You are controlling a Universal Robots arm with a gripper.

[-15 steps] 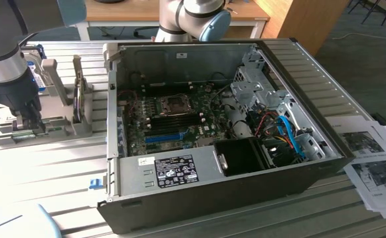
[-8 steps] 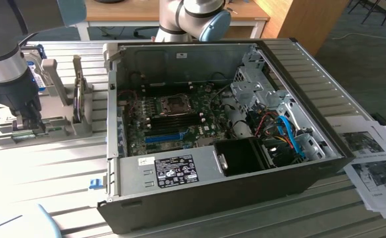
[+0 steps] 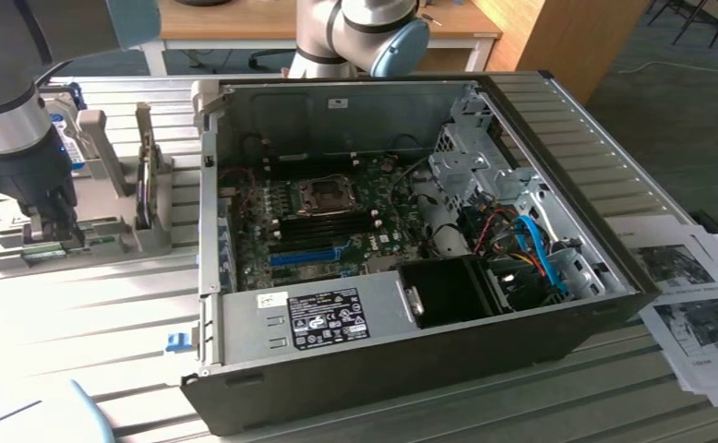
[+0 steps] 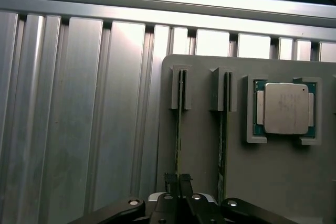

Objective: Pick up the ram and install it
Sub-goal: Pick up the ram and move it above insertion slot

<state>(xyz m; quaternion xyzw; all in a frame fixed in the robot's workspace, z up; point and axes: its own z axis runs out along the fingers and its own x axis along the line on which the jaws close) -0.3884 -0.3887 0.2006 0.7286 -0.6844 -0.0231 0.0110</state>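
Pinched almost shut, the gripper [image 4: 178,181] has the ram [image 4: 179,129] between its tips. The ram stands on edge in a slot of the grey holder [image 4: 202,150]. Just beside it a second stick [image 4: 224,129] stands in its own slot, then a processor [image 4: 286,108]. The holder sits on the ribbed tabletop [image 4: 79,108] at the exterior view's left, beside the open computer case [image 3: 396,369].

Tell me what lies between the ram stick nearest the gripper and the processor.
Between the ram and the processor stands a second ram stick, on edge in the grey holder; the wrist view shows it.
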